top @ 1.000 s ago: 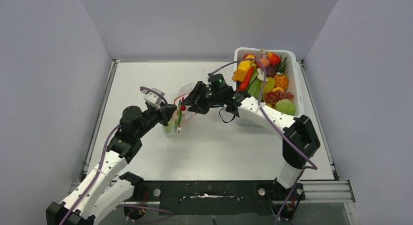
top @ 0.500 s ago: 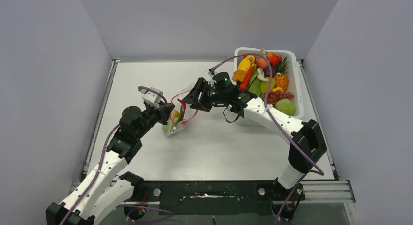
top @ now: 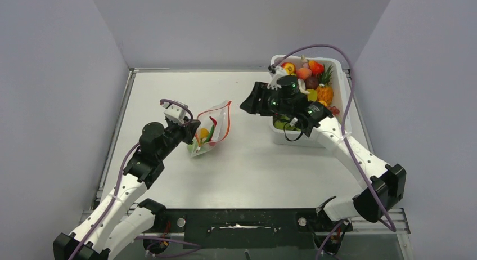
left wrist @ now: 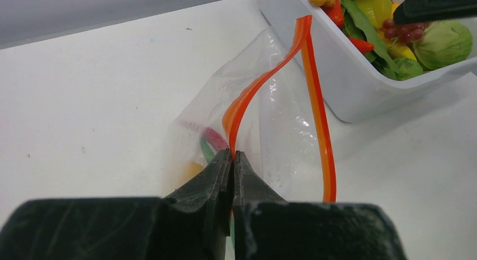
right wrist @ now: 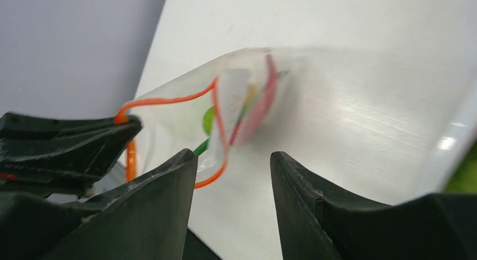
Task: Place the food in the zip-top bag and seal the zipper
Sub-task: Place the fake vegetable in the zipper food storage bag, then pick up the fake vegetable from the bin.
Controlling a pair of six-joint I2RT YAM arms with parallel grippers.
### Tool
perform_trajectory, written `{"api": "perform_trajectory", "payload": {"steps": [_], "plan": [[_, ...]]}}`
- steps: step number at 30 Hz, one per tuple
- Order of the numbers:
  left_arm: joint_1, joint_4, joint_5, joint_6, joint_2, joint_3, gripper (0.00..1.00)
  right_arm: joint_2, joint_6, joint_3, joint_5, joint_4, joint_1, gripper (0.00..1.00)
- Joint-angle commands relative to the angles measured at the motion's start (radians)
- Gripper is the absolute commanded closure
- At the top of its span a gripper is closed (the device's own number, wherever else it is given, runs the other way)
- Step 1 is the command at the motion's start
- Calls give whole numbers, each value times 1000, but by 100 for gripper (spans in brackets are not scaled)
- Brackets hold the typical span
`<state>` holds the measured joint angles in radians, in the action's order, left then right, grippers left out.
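White table point(top: 270, 158) | left tool point(left wrist: 232, 157) clamped on zipper point(left wrist: 319, 111) | right tool point(right wrist: 233, 157) apart

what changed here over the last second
The right gripper drew back from the zip-top bag toward the white tub, jaws open and empty, apparently leaving the red chili inside the bag. The left gripper stayed shut on the zipper.

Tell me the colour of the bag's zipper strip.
The zipper is red-orange; left wrist view shows it best.

Overhead; two wrist close-ups of bag point(left wrist: 275, 119)
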<state>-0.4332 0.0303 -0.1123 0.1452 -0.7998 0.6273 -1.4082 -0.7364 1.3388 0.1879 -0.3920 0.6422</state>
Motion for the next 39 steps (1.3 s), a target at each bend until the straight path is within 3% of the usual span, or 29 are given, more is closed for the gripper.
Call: {"api": "perform_trajectory", "payload": {"steps": [1, 10, 16, 25, 39], "plan": [[-4, 10, -2, -6, -9, 50, 100, 71, 187, 7, -106, -98, -120, 48], [-3, 19, -15, -7, 5, 49, 100, 1, 337, 30, -267, -117, -290, 52], [-4, 19, -21, -9, 8, 49, 100, -107, 254, 90, -378, -50, -311, 42], [-3, 28, -28, -6, 24, 47, 100, -220, 119, 103, -421, 90, -326, 28], [1, 25, -36, -8, 31, 49, 100, -355, 145, 202, -451, 141, -331, 24]]}}
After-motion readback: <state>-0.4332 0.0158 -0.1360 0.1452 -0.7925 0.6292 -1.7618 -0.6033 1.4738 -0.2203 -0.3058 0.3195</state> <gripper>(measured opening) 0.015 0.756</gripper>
